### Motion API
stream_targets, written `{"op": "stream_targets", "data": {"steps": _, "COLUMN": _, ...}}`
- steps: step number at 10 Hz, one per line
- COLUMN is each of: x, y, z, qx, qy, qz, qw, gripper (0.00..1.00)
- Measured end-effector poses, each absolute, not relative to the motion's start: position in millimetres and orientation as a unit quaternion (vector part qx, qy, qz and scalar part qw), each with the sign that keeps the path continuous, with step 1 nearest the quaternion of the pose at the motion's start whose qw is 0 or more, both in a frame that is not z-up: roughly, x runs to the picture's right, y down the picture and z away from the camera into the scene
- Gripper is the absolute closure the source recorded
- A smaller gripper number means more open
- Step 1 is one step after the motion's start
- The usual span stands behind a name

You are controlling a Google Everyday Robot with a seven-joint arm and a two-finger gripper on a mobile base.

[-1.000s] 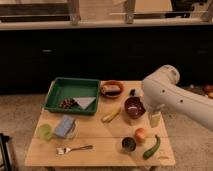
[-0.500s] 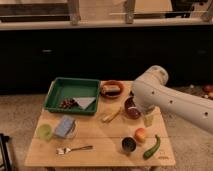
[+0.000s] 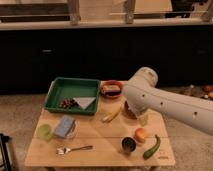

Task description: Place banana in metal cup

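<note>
Banana [image 3: 112,115] lies flat on the wooden table [image 3: 100,156], free of any grip and in the same spot as a second ago, so the task's thing has not yet been touched. What has changed is the arm [image 3: 155,97]: over the last second its white bulk has shifted a little toward the middle of the table, and its low forward end now hangs over the dark red bowl [image 3: 129,111]. The pincer sits at that low end, partly hidden behind the casing; its jaws are spread wide and it holds nothing. From the pincer the banana is just beside, on the side toward the green tray [image 3: 72,95], and the metal cup [image 3: 129,145] stands near, toward the front edge of the table, with the orange fruit [image 3: 141,134] just beside the cup and the dark green vegetable [image 3: 151,147] a little further out. The cup looks dark inside, with nothing in it. My reading is that this is the approach: the reach has closed on the banana, while the grasp, the lift and the carry to the cup are all still to come.
</note>
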State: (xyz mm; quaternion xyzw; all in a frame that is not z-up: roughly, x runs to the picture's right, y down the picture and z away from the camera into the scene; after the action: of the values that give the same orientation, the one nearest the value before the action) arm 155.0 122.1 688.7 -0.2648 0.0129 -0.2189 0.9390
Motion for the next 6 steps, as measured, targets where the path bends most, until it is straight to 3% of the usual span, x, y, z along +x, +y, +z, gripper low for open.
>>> {"op": "stream_targets", "data": {"steps": 6, "x": 128, "y": 119, "z": 693, "qx": -0.263, "qy": 0.017, "qz": -0.267, "qw": 0.927, "gripper": 0.2}}
